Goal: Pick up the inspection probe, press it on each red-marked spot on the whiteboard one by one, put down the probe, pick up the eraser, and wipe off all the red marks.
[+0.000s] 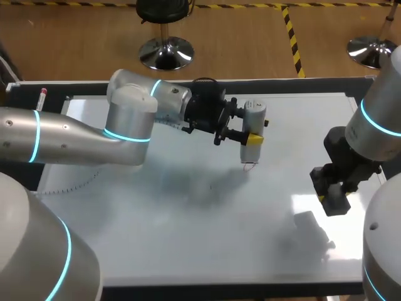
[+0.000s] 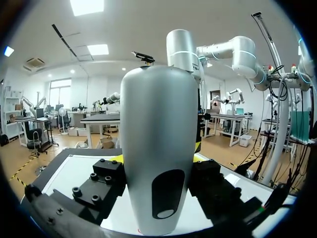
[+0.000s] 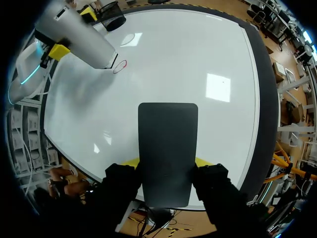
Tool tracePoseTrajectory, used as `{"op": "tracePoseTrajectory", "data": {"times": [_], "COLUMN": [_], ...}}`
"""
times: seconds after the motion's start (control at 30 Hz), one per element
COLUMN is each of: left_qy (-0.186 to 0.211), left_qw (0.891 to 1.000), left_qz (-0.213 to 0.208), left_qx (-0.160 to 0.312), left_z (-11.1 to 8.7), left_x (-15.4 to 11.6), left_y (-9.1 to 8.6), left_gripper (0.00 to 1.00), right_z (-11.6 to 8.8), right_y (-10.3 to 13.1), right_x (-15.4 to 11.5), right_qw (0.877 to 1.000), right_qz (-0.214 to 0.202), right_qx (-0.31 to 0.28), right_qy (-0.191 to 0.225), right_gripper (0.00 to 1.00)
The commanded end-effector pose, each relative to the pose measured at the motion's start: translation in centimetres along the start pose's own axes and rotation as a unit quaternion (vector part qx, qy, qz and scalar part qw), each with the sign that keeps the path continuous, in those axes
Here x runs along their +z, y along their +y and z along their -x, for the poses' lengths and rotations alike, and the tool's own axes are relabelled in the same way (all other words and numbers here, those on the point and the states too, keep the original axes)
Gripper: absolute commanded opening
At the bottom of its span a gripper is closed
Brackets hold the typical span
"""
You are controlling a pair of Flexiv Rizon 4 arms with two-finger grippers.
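The left pincer (image 1: 249, 124) is gripping the one inspection probe (image 2: 158, 148) from both sides, its tip pointing at the single red ring (image 3: 120, 66) showing on the whiteboard (image 1: 188, 238). The right pincer (image 3: 167, 162) is clamping the one dark eraser (image 3: 167, 131), hanging over the whiteboard's right part.

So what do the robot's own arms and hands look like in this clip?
The left arm and right arm are smooth silver-grey tubes with rounded joints, ringed by glowing cyan bands. Each ends in a black, boxy wrist block. The left hand and right hand have two black fingers studded with bolts and tipped in bright yellow.
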State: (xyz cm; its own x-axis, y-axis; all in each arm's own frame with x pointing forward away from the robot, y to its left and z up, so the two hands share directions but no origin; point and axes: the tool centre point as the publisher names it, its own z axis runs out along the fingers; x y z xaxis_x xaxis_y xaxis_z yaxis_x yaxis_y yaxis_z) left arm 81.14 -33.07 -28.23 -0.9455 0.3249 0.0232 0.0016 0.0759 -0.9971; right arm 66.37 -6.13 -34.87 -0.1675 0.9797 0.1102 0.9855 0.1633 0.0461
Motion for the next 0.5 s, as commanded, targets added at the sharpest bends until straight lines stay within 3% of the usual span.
{"op": "tracePoseTrajectory", "data": {"times": [0.03,0.5], "left_qy": [-0.003,-0.008], "left_qw": [1.0,1.0], "left_qz": [0.003,0.008], "left_qx": [-0.002,0.0], "left_z": [-0.4,-1.4], "left_x": [-0.5,-2.9], "left_y": [-0.3,-1.2], "left_gripper": [0.0,0.0], "right_z": [0.1,0.1], "right_y": [-0.1,-0.1], "right_x": [-0.1,-0.1], "right_qw": [1.0,1.0], "right_qz": [0.001,0.001], "right_qx": [-0.001,-0.001], "right_qy": [0.002,0.002], "right_gripper": [0.0,0.0]}}
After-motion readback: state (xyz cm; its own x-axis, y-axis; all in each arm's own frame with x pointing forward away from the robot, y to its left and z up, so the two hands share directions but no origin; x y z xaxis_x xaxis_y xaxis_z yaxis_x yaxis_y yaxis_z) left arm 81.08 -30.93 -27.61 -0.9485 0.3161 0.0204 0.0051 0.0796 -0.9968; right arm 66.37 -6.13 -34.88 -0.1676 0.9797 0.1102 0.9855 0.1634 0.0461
